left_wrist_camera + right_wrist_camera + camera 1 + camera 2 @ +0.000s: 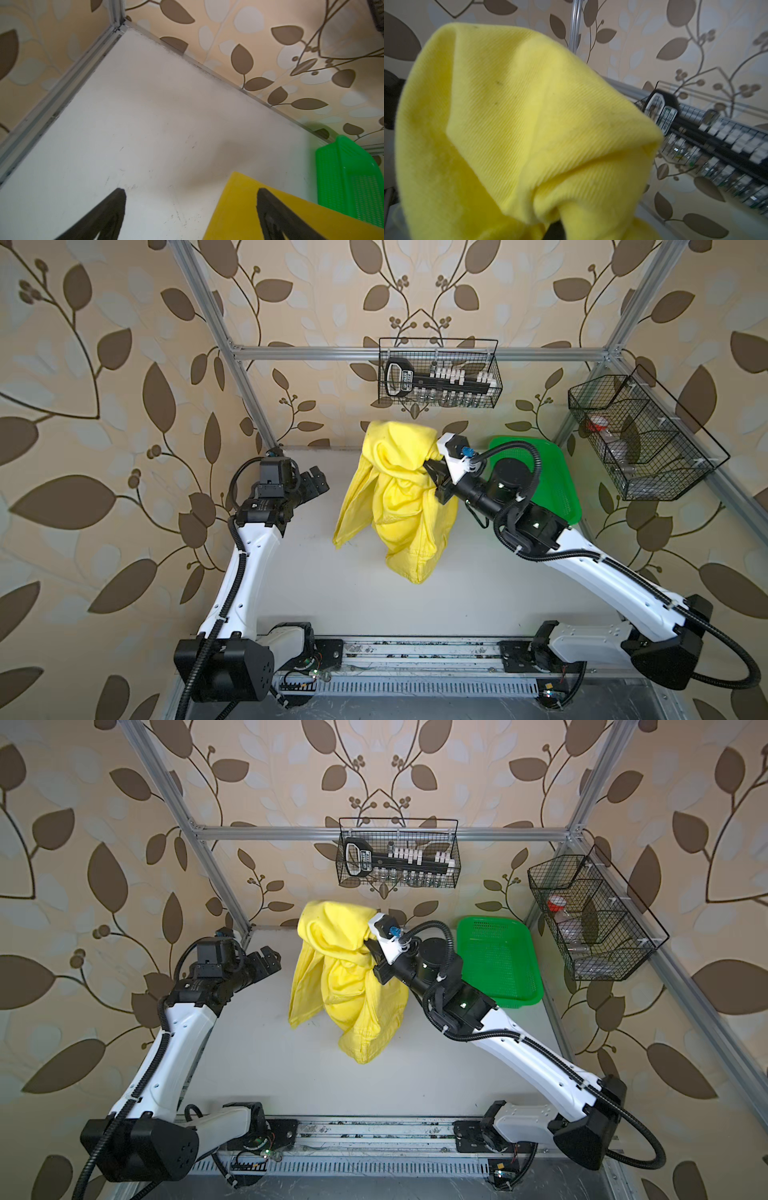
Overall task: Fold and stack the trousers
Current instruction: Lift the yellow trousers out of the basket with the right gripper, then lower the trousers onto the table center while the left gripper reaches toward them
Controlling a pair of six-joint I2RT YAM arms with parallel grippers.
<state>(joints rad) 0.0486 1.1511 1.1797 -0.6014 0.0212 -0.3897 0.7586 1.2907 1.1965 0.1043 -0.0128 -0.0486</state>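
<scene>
In the green basket (500, 965) only its own mesh floor is seen. Behind it, a black handled tool (361, 857) and white pieces (409, 855) are kept in a wire rack (455, 876); the jars (411, 880) below are hard to make out. To its right, something red-capped (557, 905) is blurred inside a divided wire basket (615, 965). The trousers (345, 969) are held up bunched just left of the green basket, pinched by the right gripper (374, 955), its jaws buried in cloth. The left gripper (191, 192) is spread wide, farther left.
</scene>
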